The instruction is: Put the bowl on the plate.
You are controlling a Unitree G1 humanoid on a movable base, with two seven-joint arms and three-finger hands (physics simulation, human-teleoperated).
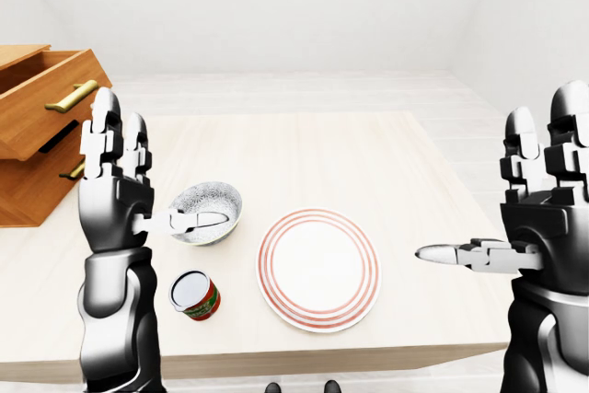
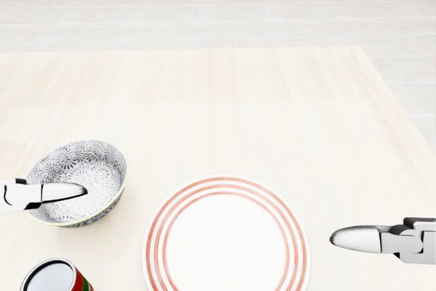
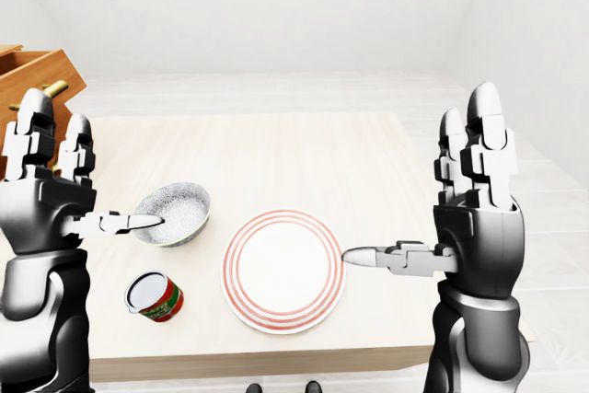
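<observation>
Obs.: bowl [image 2: 92, 167] sits upright on the table [image 2: 238, 107], at the left of the head view. It is just beside the plate [image 2: 227, 236] and not touching it. The plate is bare and lies bottom centre. A can [image 1: 195, 294] stands below the bowl in the left-eye view, near both dishes. Wooden drawers [image 1: 37, 121] stand at far left, one pulled out.

Left hand [image 1: 115, 200]: unclenched and holding nothing. Its fingers [image 1: 104, 126] point straight up, and the thumb reaches out level over the bowl's near-left rim. Whether the thumb touches the rim cannot be told.

Right hand [image 3: 474, 218]: also spread and holding nothing. Its thumb points toward the plate's right edge and is apart from it.

Handling (judged): the bowl looks like glazed ceramic, so it is probably stiff, smooth and liable to chip. It appears light enough for one hand. The patterned wall curves out to a thin rim, and a smooth wall gives poor purchase.

- Best hold is likely a pinch on the left rim, thumb inside and fingers down the outer wall.
- A one-sided grip could let the bowl tilt, so it should be kept level.
- It should be lifted clear of the plate's raised edge and set down gently at centre, since ceramic on ceramic may slide or clack.
- The can should be kept clear of the forearm.

Status: grasp not yet made; transfer not begun.
</observation>
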